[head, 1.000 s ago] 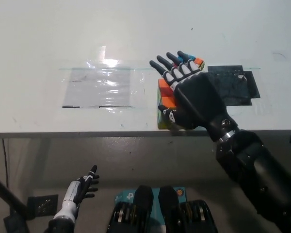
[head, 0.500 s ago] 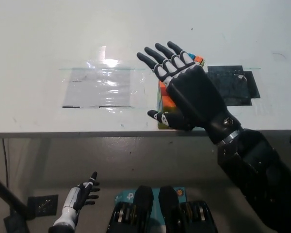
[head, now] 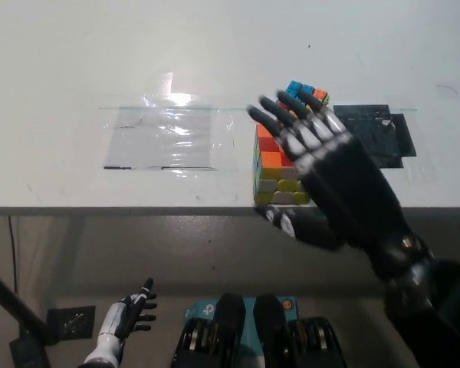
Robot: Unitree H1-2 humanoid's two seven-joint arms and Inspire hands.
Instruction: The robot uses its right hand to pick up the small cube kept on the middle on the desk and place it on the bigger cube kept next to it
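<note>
A big multicoloured cube (head: 274,165) stands near the desk's front edge, showing orange, red, yellow and green tiles. A small cube (head: 307,93) with blue and orange tiles shows at its far right corner; it seems to rest on the big cube's top. My black right hand (head: 326,172) is open, its fingers spread and blurred. It hovers over the big cube's right side and the desk edge, and holds nothing. Its fingertips hide part of the small cube. My white left hand (head: 128,320) rests open at the lower left, below the desk.
A clear plastic sheet (head: 162,139) lies flat on the white desk (head: 77,69), left of the cubes. A black patch (head: 377,132) lies to their right. The desk's front edge (head: 138,208) runs across just below the big cube.
My right hand has pulled back toward the desk edge and to the right, uncovering most of the big cube. The left hand has barely moved.
</note>
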